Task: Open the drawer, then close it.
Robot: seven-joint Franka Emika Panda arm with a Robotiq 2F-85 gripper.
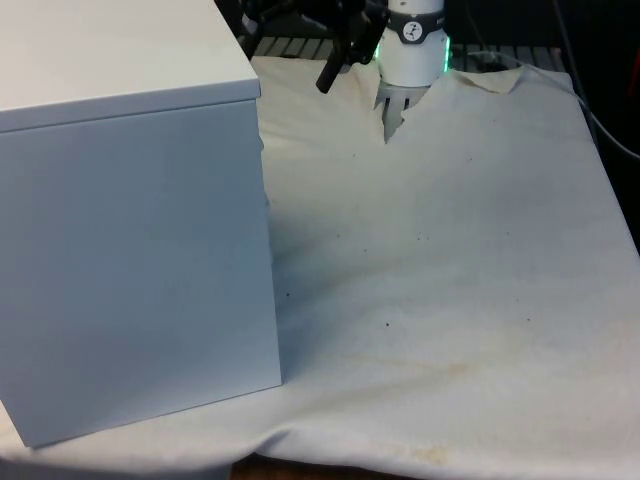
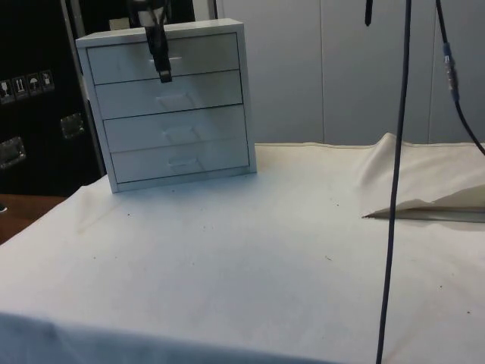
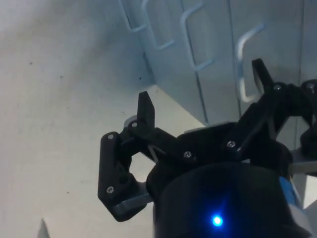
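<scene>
A white chest of drawers point(image 2: 174, 106) stands on the cloth with four drawers, all fronts flush. In the front view it is a plain white box point(image 1: 130, 250) at that view's left. My black gripper point(image 2: 161, 67) hangs in front of the top drawer point(image 2: 204, 53), right at its handle point(image 2: 174, 59). In the wrist view the gripper point(image 3: 203, 91) is open. One finger point(image 3: 146, 110) stands off the chest front; the other finger point(image 3: 260, 75) lies just beside the top drawer's handle point(image 3: 243, 64). Nothing is held. The front view catches the gripper point(image 1: 333, 70) beyond the chest's top edge.
The three lower drawers' handles point(image 3: 194, 39) run in a row along the chest front. The white cloth point(image 2: 250, 258) is rumpled into a fold point(image 2: 424, 189) at the far side. A black cable point(image 2: 394, 189) hangs down in the side view.
</scene>
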